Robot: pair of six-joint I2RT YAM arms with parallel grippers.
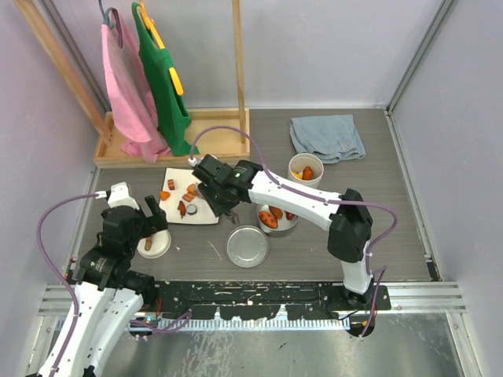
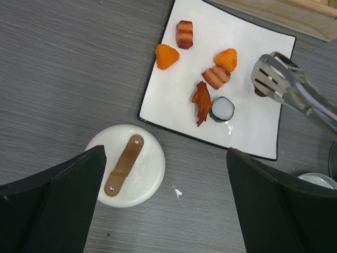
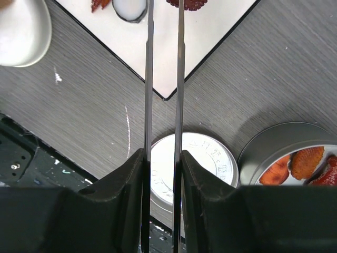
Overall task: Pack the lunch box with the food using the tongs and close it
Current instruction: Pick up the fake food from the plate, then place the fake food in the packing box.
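The worry here is the pick itself. The right gripper (image 3: 163,163) is clamped on the two arms of the tongs (image 2: 288,84), its fingers (image 3: 118,195) pressing them nearly parallel. The slotted tips sit over a dark red piece (image 2: 258,93) near the right edge of the white square plate (image 2: 253,134). Whether that piece is actually pinched I cannot tell (only a sliver shows under the tips). If the tips meet it off-centre, I judge it may squirt sideways on the glossy plate, or drop once it is carried over the plate's rim. Slim arms between flat fingers can also twist, and then the tips would close askew. The black-and-white roll (image 2: 222,108) lies just left of the tips on the plate, close enough to be nudged.

The other food on the plate, two orange wedges (image 2: 167,56), two striped cubes (image 2: 184,34) and a brown-red strip (image 2: 201,100), lies further toward its left. The steel tin (image 3: 263,150), off the plate's right side, holds orange pieces. Its flat steel lid (image 3: 208,158) lies off the plate's near right corner. The left gripper (image 2: 166,179) hangs with jaws wide apart, holding nothing, above the white lid (image 2: 145,176) off the plate's near left corner.
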